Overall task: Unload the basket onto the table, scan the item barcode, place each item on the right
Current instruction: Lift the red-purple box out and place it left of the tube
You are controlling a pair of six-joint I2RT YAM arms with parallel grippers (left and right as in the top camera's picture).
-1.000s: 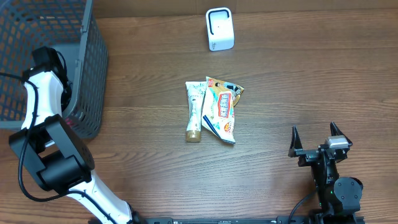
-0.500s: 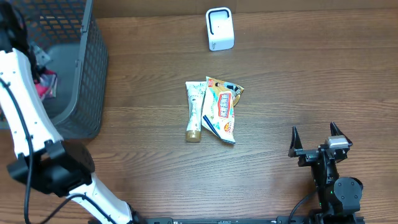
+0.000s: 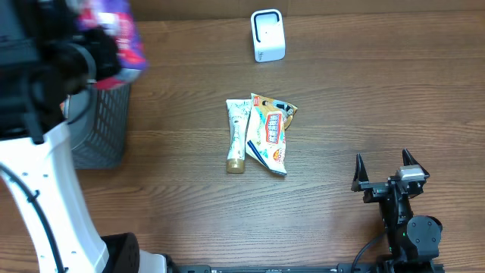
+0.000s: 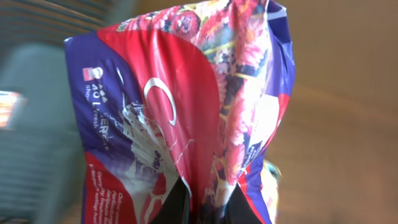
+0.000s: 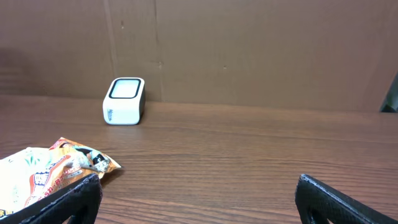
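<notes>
Obs: left gripper pinched shut on the packet edge. The packet stands ahead of the jaws, held high beside the basket. This is probably to lay it on the table beside the white tube, well off to its right. The right gripper is spread, empty and parked.

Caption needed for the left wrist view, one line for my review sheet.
A red-and-blue floral plastic pouch fills the frame, pinched in the shut left tool, with a blurred grey basket behind it.

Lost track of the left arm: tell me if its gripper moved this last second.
Yes: the left gripper lifted out of the gray basket, toward its right wall, gripping a purple-red packet.
</notes>
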